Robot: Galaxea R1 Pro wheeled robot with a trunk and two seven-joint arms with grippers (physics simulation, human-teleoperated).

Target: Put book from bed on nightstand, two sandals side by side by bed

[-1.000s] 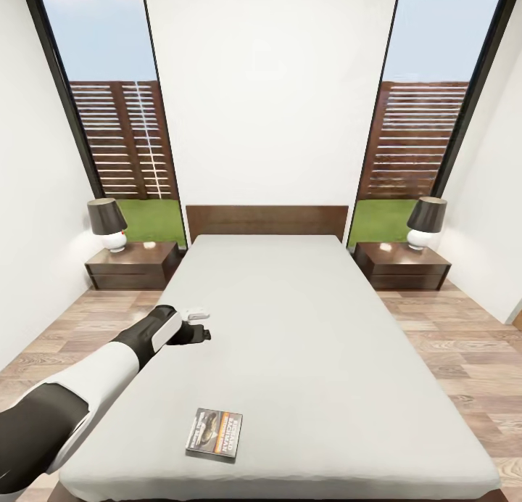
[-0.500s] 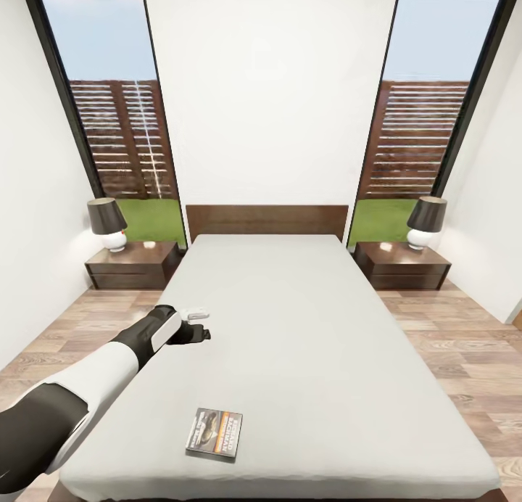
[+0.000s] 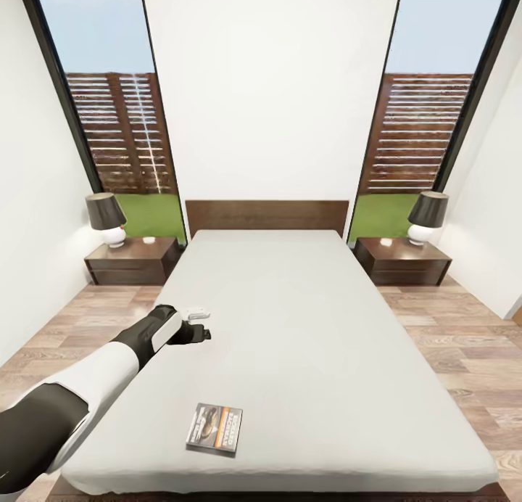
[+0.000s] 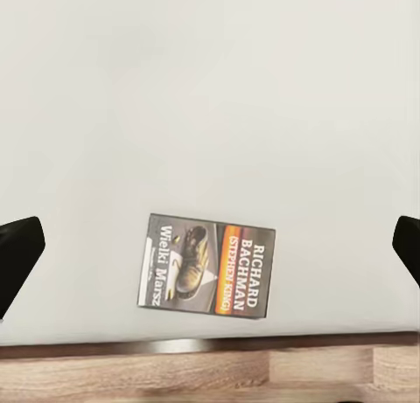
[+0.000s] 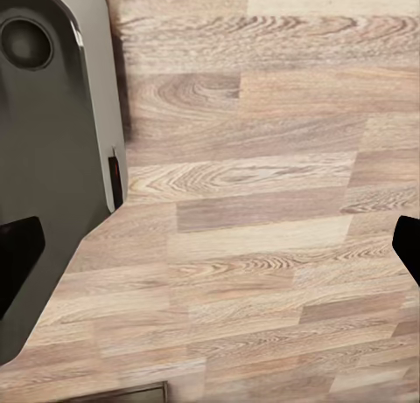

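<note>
Head camera tilts down a touch; left gripper (image 3: 202, 324) hangs wide open (empty), the book (image 3: 214, 429) lying below, untouched.

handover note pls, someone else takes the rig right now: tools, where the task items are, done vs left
Left tool: open, empty, held out above the bed near its left edge, beyond the book.
Right tool: open, empty, pointing down at the wood floor beside the robot's base.
Book: flat on the mattress, cover up, near the foot edge, untouched.
Nightstands: left nightstand and right nightstand flank the headboard, each with a lamp.
Sandals: not located yet.
Done: nothing.
Left: grasp the book, set it on either nightstand; find both sandals and put them side by side next to the bed.
</note>
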